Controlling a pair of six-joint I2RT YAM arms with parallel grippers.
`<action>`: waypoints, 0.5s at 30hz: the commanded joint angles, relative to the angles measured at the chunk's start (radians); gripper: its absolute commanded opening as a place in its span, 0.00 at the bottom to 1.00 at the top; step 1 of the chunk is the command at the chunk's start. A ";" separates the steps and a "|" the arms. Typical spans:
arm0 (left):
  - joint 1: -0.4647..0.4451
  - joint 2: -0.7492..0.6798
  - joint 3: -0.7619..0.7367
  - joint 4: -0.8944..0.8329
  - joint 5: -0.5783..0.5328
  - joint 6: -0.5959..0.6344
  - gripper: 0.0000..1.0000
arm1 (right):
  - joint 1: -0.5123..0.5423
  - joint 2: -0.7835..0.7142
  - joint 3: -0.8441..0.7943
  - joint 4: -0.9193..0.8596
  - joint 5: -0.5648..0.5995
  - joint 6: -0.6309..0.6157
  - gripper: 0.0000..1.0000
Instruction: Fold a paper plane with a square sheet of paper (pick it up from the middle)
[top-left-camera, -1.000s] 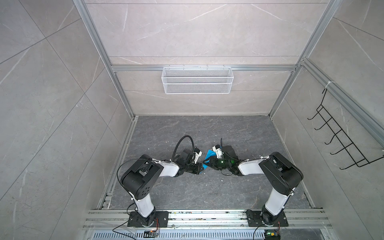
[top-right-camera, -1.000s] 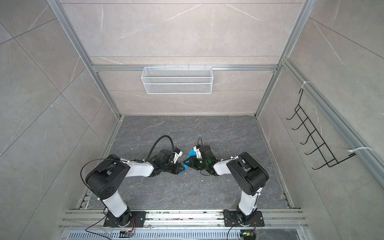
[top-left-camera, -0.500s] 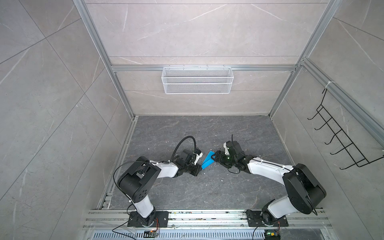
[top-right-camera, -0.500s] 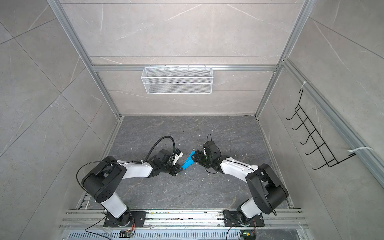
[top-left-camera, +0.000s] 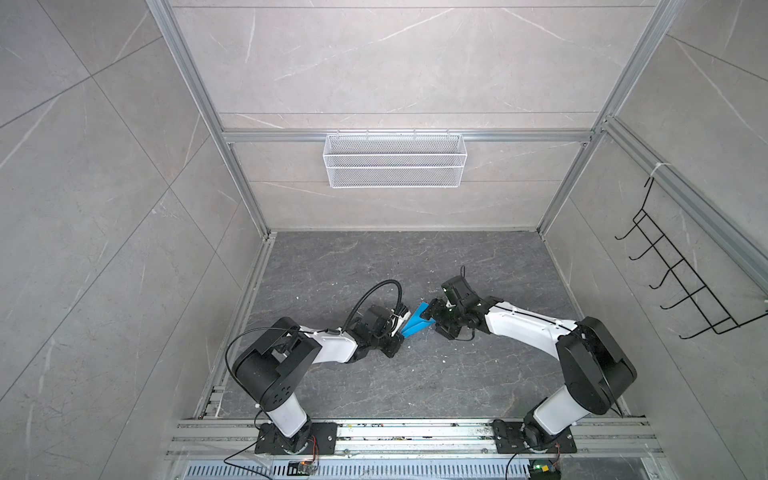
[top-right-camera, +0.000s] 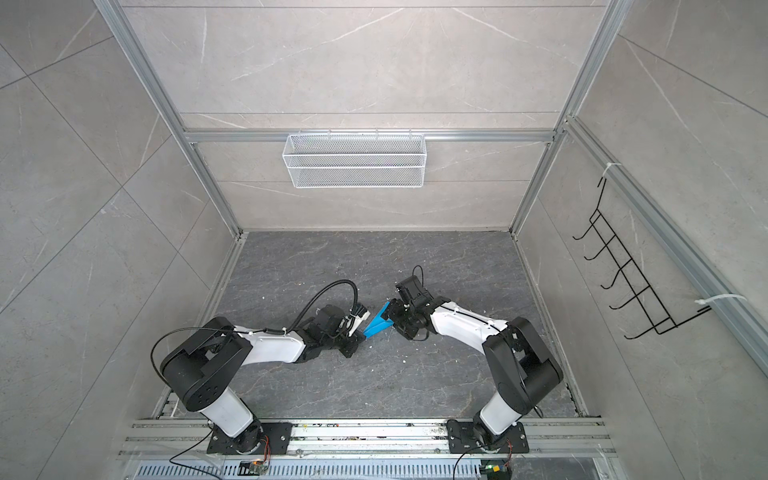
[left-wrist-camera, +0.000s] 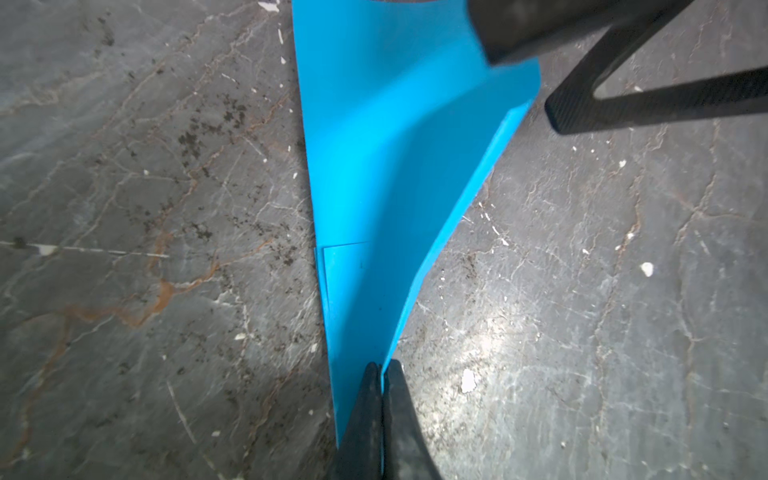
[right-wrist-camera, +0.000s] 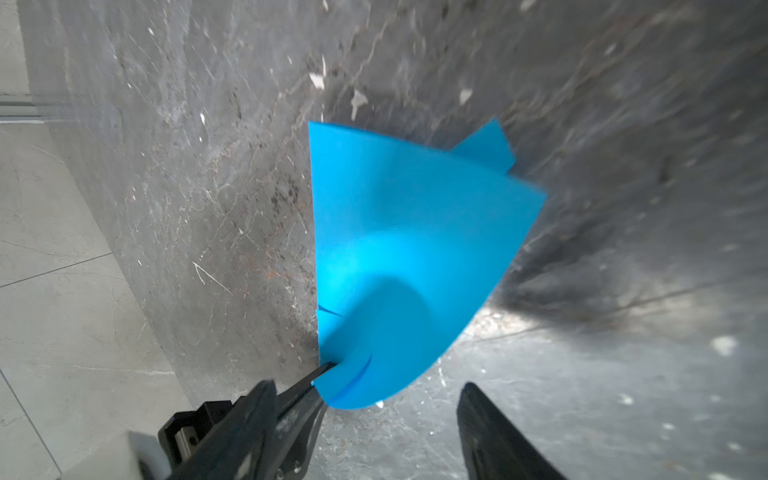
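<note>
On the table (top-left-camera: 415, 386), your right end effector (right-wrist-camera: 397, 376) has just released at 3 o'clock of the paper plane (top-left-camera: 417, 326). Only the left end effector (left-wrist-camera: 381, 374) stays clenched on its nose, so regrasp.

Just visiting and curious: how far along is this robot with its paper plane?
Done: the blue paper is already folded into a narrow, pointed wedge with layered flaps. In hand: the left tool is shut on its narrow end, while the right tool stands open at the wide end. Left: likely shaping the wings; one flap curls loosely.
</note>
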 joint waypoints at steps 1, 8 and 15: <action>-0.019 -0.016 -0.025 0.021 -0.054 0.059 0.06 | 0.017 0.039 0.025 -0.035 -0.008 0.101 0.69; -0.047 -0.019 -0.040 0.038 -0.079 0.090 0.09 | 0.021 0.045 0.019 -0.026 0.016 0.154 0.55; -0.054 -0.026 -0.060 0.078 -0.096 0.106 0.12 | 0.021 0.065 0.031 -0.046 0.022 0.178 0.46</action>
